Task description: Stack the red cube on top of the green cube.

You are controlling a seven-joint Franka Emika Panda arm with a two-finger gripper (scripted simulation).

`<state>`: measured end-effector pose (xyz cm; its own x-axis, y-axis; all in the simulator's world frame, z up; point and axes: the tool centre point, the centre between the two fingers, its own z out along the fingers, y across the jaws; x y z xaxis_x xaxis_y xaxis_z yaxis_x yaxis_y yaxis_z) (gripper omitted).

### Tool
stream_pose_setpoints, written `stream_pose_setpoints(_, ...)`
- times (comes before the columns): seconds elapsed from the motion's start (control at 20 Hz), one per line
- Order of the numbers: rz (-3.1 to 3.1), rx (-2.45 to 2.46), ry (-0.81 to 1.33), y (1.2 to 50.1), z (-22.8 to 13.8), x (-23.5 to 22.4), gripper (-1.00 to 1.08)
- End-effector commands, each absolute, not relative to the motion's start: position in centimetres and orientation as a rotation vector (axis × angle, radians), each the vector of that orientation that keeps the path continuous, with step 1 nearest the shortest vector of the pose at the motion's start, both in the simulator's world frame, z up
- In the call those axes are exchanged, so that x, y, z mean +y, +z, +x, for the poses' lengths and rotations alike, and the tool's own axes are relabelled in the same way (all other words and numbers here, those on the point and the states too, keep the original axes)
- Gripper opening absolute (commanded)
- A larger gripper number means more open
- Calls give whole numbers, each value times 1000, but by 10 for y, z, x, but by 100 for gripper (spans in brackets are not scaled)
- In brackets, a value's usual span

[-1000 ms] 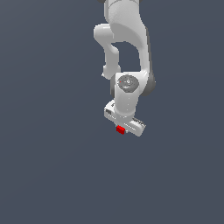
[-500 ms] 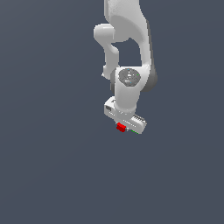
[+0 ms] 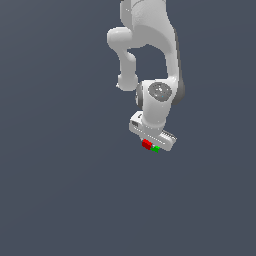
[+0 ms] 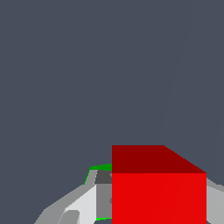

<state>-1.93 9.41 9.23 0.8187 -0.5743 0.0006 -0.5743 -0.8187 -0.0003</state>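
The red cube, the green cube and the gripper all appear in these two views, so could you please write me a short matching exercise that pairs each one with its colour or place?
Column one:
1. red cube
2. green cube
3. gripper

Column two:
A. only a thin edge of it peeks out behind a finger in the wrist view
B. white and grey, at the end of the arm, right above both cubes in the exterior view
C. large and close between the fingers in the wrist view

Right pairs: 1-C, 2-A, 3-B
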Motion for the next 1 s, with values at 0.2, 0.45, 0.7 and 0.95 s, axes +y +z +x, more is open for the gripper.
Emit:
stream_pose_setpoints(0.2, -2996, 944, -1, 68, -39, 135, -100)
stream_pose_setpoints(0.45, -2996, 944, 0, 62, -44, 144, -100)
stream_pose_setpoints(0.7, -2996, 944, 0, 62, -44, 144, 100)
stream_pose_setpoints(0.95, -2996, 944, 0, 62, -44, 144, 100)
